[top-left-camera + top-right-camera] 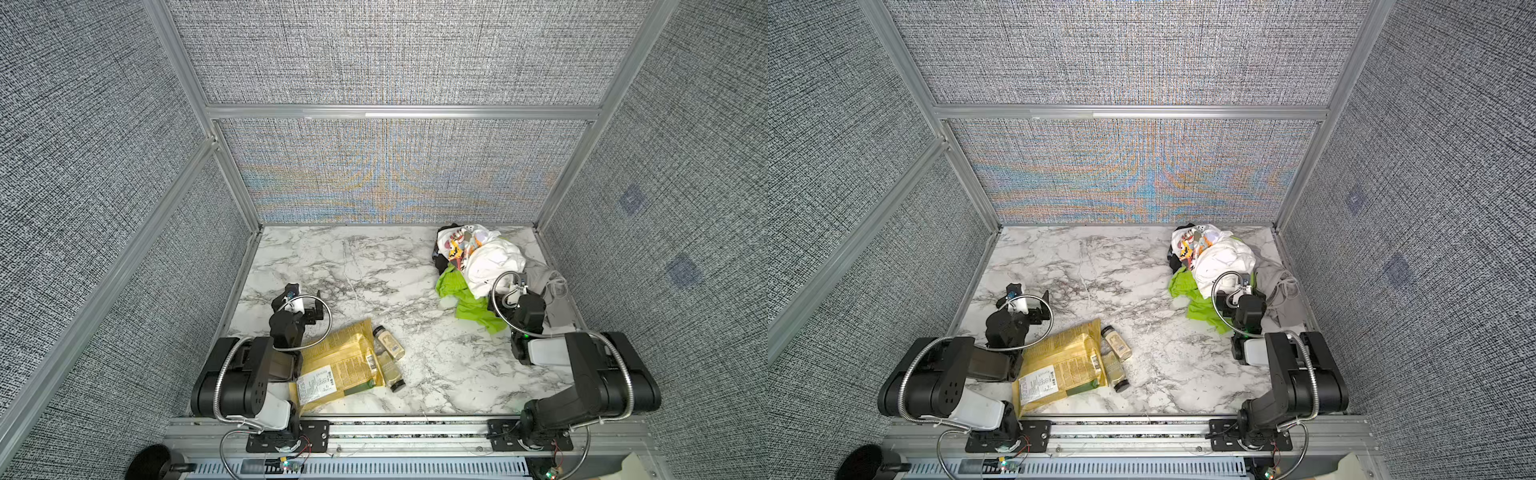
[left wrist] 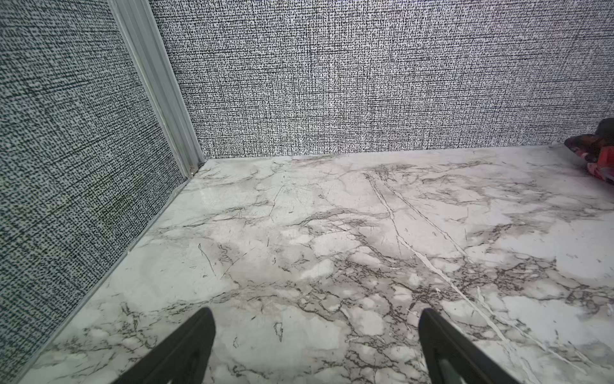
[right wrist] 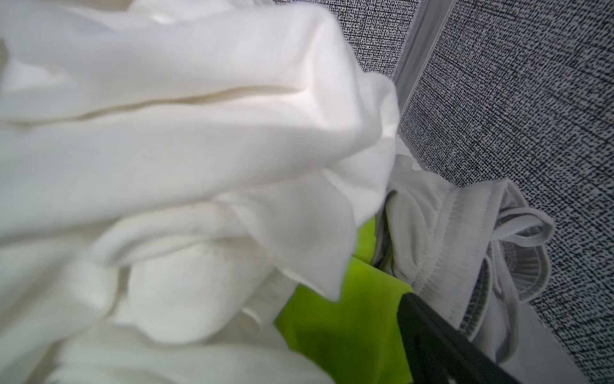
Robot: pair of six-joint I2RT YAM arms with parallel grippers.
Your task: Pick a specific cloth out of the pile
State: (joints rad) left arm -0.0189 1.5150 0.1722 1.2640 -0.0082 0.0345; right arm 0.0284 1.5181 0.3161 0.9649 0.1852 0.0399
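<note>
Grey cloth (image 1: 549, 286) lies crumpled at the right edge of the pile (image 1: 461, 249), touching it, just right of the right gripper (image 1: 513, 289), whose jaws are spread wide against the white shirt (image 3: 199, 133); left gripper (image 2: 317, 311), also spread and empty, sits well left of the pile.

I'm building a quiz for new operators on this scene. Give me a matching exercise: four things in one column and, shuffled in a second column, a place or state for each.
Things
1. grey cloth
2. green cloth
3. yellow packet
4. left gripper

Places or states
A. open, holding nothing
B. by the right wall, at the edge of the pile
C. flat near the front edge, beside two jars
D. partly under the white shirt, on the pile's near side

Pairs: 1-B; 2-D; 3-C; 4-A
</note>
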